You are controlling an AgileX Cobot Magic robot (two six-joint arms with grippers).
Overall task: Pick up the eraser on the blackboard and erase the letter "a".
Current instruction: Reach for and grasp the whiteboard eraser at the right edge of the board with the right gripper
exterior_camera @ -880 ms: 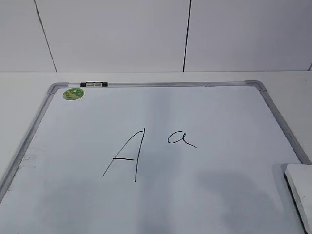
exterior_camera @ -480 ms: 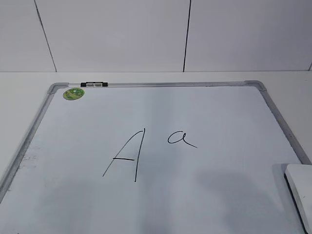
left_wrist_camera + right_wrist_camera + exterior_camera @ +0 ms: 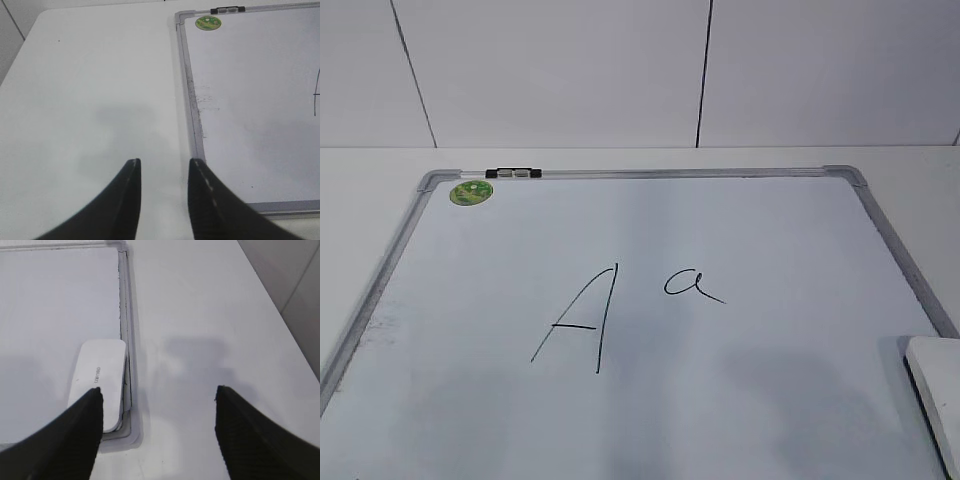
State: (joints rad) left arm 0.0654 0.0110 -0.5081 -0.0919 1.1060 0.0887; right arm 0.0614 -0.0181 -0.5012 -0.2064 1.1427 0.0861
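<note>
The right end effector [image 3: 157, 402] is spread wide and grasps nothing, poised above the bench [image 3: 200, 315] just beside the blackboard [image 3: 55, 295]. Its left finger [image 3: 75, 435] overlaps the eraser [image 3: 100, 377] in the right wrist view; whether they touch I cannot tell. The one eraser lies flat at the board's right edge, against the frame, probably parked clear of the writing. The left end effector [image 3: 164, 167] is parted more narrowly and also empty, over bare bench beside the board's left frame. Farther out on the board are two marks: one letter "a" [image 3: 692, 285], unerased, and one capital A [image 3: 582, 320] to its left. One green sticker [image 3: 471, 192] and one clip [image 3: 513, 173] mark the far edge.
</note>
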